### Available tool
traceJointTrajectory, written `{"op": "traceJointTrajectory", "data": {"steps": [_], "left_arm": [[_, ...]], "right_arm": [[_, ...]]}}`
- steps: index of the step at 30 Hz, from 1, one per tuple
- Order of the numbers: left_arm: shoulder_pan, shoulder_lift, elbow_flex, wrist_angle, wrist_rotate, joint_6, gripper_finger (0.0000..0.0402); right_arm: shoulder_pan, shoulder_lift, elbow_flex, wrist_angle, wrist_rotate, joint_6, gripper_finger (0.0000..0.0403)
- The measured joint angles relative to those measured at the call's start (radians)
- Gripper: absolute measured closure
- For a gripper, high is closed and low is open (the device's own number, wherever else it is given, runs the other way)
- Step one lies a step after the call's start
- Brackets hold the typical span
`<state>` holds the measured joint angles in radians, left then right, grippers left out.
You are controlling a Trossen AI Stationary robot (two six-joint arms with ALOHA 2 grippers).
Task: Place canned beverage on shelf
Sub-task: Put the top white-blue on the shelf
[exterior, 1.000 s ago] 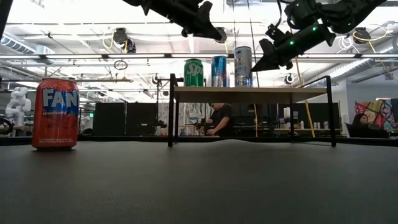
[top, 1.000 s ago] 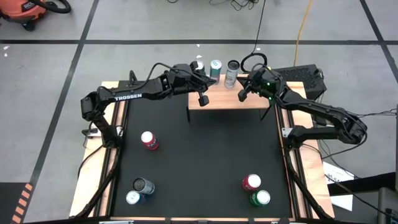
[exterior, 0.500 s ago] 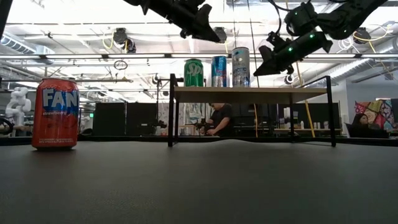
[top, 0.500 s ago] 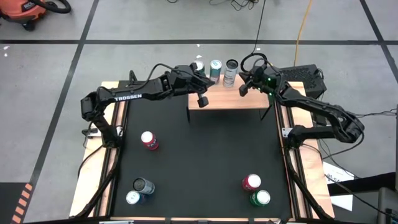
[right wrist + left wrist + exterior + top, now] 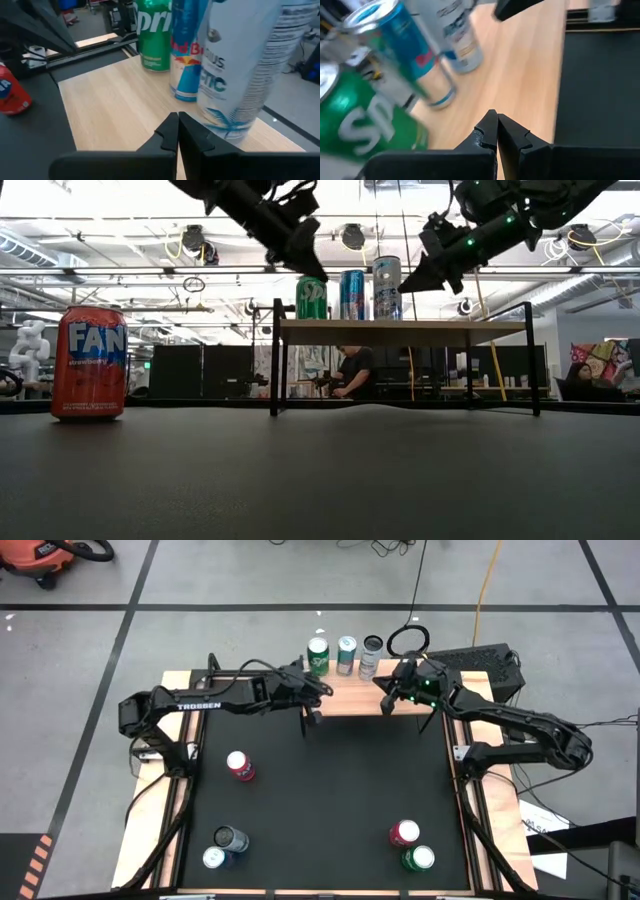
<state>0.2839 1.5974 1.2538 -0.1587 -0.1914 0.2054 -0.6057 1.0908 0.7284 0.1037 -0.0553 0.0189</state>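
Three cans stand in a row on the shelf [image 5: 350, 698]: green can [image 5: 318, 655], blue can [image 5: 346, 654], white can [image 5: 371, 656]. Left pincer [image 5: 314, 716] is closed tight on nothing, hovering just off the shelf's end near the green can. Right pincer [image 5: 385, 699] is also closed and empty, over the shelf just beside the white can.

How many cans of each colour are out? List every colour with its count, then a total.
Green cans: 2
Red cans: 2
Blue cans: 2
Silver can: 1
Dark can: 1
Total: 8
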Motion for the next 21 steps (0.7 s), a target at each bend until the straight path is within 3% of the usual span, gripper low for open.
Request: {"op": "traceJointTrajectory", "data": {"steps": [13, 21], "left_arm": [[-0.132, -0.041, -0.172, 0.012, -0.204, -0.069, 0.0392], [-0.191, -0.041, -0.177, 0.015, -0.238, -0.07, 0.0392]], "right_arm": [[0.06, 0.141, 0.0, 0.19, 0.114, 0.033, 0.0403], [0.053, 0.173, 0.0, 0.236, 0.191, 0.036, 0.0403]]}}
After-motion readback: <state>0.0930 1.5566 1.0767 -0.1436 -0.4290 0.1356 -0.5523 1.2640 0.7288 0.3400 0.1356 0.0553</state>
